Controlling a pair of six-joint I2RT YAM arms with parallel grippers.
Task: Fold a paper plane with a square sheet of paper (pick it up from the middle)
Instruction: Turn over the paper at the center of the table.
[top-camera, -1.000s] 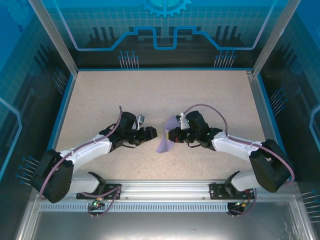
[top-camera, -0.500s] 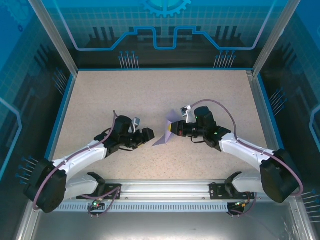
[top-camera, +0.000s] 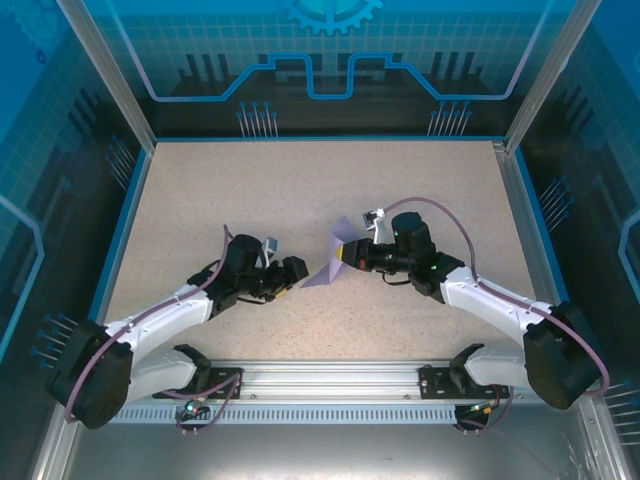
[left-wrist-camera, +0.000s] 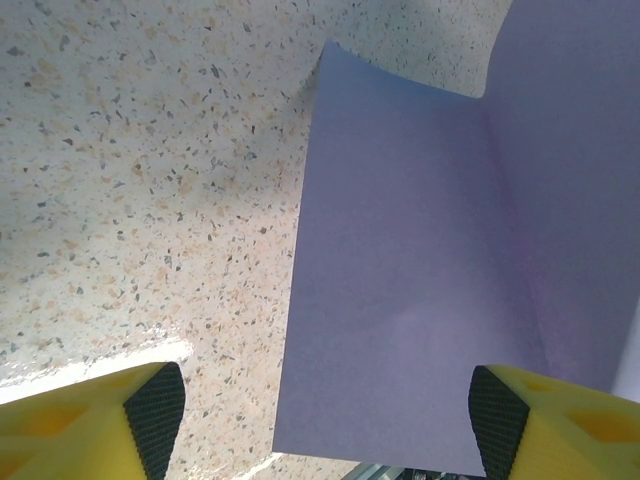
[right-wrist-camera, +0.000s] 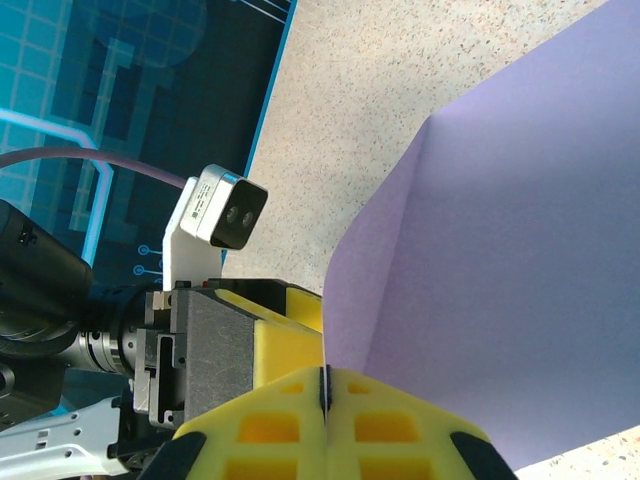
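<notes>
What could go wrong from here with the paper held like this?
1. The right hand pinches the purple sheet by a fold near its middle. The rest hangs free, so it may pivot or slip if pushed.
2. The left hand is open, facing the sheet. Closing off the crease could set a crooked fold.
3. The sheet bows close to the table, so dragging could crumple it.

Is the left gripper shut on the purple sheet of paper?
No, the left gripper is open, its fingers wide apart, and the sheet of paper lies unpinched before them.
</notes>
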